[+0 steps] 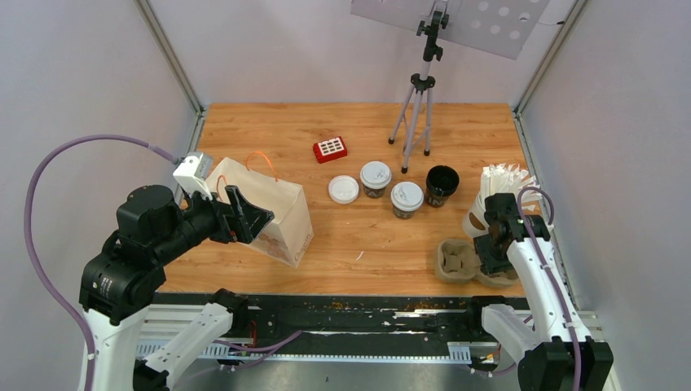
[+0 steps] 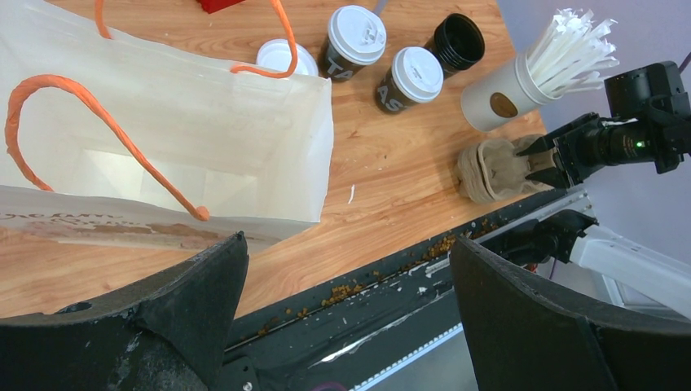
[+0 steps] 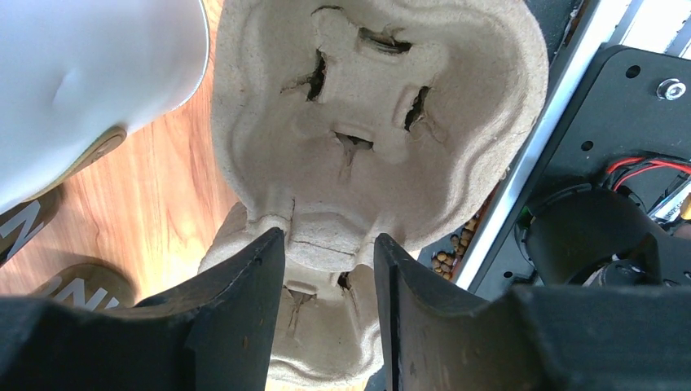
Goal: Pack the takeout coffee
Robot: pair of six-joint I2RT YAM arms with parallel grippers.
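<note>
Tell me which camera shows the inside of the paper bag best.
The left wrist view: it looks into the open paper bag, showing floor and walls. The top external view shows it small and partly covered; the right wrist view misses it.

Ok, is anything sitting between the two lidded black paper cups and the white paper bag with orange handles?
Only a loose round white plastic lid, lying flat on the wooden table beside the lidded black paper cups, on the side toward the white paper bag. Nothing else visible stands between them.
</note>
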